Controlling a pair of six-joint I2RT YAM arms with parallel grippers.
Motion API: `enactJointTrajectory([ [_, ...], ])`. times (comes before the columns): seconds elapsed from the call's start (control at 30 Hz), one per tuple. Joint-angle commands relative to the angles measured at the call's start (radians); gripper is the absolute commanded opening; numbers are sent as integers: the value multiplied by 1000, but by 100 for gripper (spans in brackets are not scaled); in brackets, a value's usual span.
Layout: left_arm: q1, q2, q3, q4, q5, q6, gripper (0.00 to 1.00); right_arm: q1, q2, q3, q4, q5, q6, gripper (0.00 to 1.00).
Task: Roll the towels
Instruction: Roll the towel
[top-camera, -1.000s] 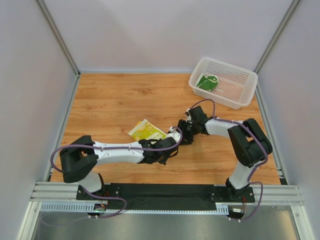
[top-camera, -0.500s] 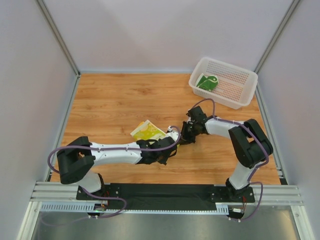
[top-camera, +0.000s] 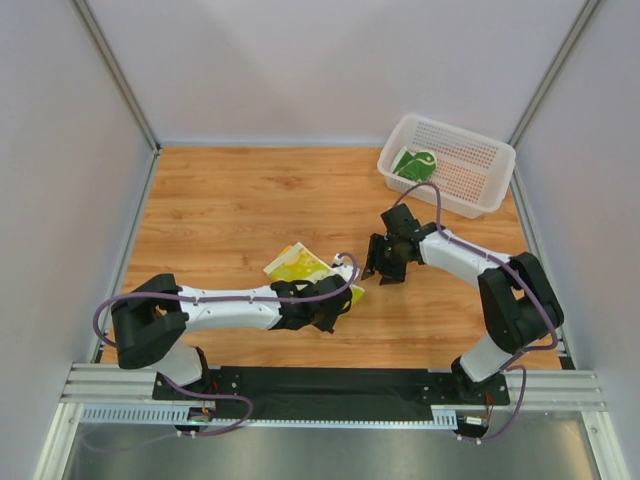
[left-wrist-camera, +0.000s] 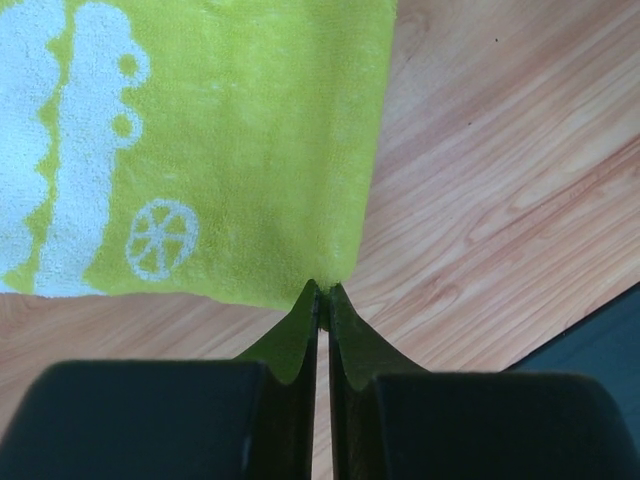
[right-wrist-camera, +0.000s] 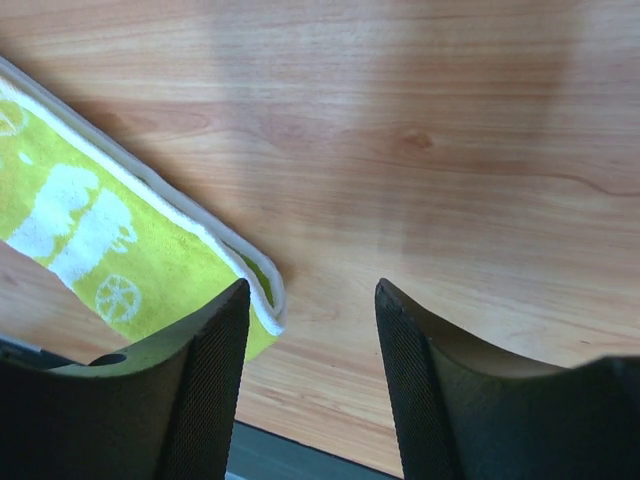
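Lying folded — lime-green towel, white blob prints, corner pinched in left claw.

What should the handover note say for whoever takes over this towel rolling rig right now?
Left gripper: shut, fingers pinching a corner of the yellow towel.
Right gripper: open, holding nothing, over the table beside another corner of that towel.
Green towel: bundled in the basket; I cannot tell whether it is rolled.
Done: no roll started on the yellow towel; it lies flat on the table.
Left: roll the yellow towel, then check the green one.
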Motion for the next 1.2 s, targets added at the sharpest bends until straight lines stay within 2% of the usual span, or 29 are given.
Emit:
enactJointTrajectory([
  [0.0,-5,-36,-3,23,33,-33,6,-3,-75,56,-75,124,-34,55],
  [0.23,-2,-42,0,28,67,-61,5,-20,-166,75,-144,210,-65,56],
  [0.5,17,-33,2,16,110,-137,4,-31,-238,56,-163,207,-76,56],
  [1.17,198,-183,-92,14,287,-335,3,-31,-325,22,-158,147,-102,54],
])
